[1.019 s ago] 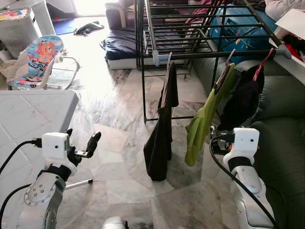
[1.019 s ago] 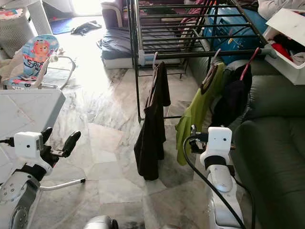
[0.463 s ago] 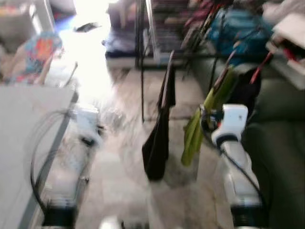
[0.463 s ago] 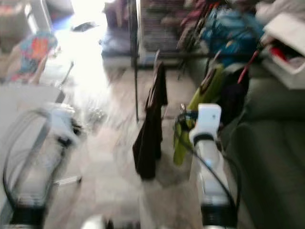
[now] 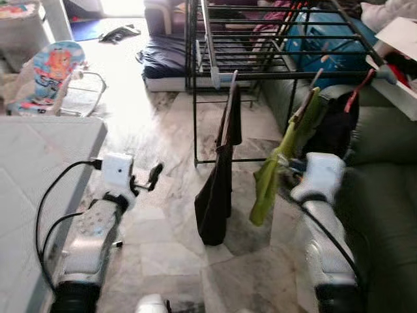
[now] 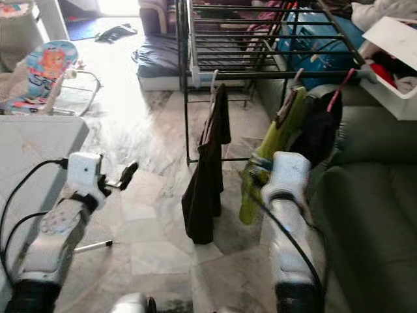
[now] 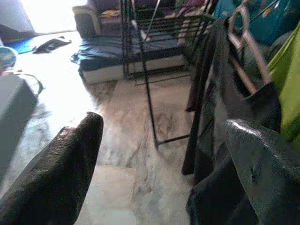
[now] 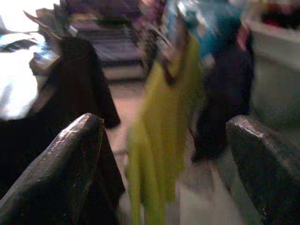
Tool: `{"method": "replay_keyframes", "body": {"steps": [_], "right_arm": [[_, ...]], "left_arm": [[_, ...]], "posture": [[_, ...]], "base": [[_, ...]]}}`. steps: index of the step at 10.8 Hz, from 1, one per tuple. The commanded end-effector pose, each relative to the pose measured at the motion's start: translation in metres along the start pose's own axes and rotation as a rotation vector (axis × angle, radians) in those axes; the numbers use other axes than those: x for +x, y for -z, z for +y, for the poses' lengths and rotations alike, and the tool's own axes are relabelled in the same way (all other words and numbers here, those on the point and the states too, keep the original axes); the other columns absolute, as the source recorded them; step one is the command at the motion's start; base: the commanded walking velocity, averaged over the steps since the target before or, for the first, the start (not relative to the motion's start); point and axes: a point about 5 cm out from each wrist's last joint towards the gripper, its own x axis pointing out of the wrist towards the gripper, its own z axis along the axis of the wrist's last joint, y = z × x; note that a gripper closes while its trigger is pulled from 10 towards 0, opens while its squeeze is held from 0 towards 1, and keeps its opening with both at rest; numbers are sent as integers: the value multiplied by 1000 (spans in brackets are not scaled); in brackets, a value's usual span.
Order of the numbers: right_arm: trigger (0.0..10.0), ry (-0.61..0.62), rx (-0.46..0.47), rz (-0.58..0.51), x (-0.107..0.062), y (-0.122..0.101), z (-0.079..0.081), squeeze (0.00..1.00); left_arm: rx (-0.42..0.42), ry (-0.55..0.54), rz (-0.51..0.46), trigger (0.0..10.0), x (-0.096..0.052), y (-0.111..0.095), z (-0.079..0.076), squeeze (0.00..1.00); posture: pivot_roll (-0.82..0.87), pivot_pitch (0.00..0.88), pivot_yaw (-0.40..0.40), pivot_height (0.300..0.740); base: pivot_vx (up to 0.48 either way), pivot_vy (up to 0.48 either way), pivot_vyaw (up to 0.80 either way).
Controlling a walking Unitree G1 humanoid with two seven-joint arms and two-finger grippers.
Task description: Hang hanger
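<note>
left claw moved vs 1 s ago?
Yes. The left claw has gone forward and inward toward the black garment on the drying rack, away from the white table edge.

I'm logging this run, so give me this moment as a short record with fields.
rack: black drying rack ahead on the marble floor
hanging: black garment, green garment, dark garment, each on a hanger on the front bar
left gripper: jaws open, empty, moved forward toward the black garment
right gripper: jaws open, empty, facing the green garment
right side: dark green sofa
</note>
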Motion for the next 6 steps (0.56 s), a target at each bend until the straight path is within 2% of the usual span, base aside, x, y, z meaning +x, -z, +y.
{"method": "replay_keyframes", "body": {"steps": [1, 2, 3, 6], "right_arm": [[10000, 34, 29, 44, -4, 8, -4, 0], [10000, 63, 2, 39, -10, 12, -6, 0], [10000, 49, 40, 38, -10, 12, 0, 0], [10000, 12, 34, 24, -3, 6, 11, 0]], "left_arm": [[28, 18, -3, 10000, -1, -2, 1, 0], [32, 21, -6, 10000, 0, -3, 2, 0], [32, 23, -10, 10000, 4, -6, 2, 0], [38, 54, -29, 10000, 11, -9, -7, 0]], "posture": [[-41, 0, 19, 740], [-48, 0, 35, 740], [-53, 0, 42, 740], [-46, 0, 13, 740]], "base": [[0, 0, -569], [0, 0, 0], [0, 0, 0], [0, 0, 0]]}}
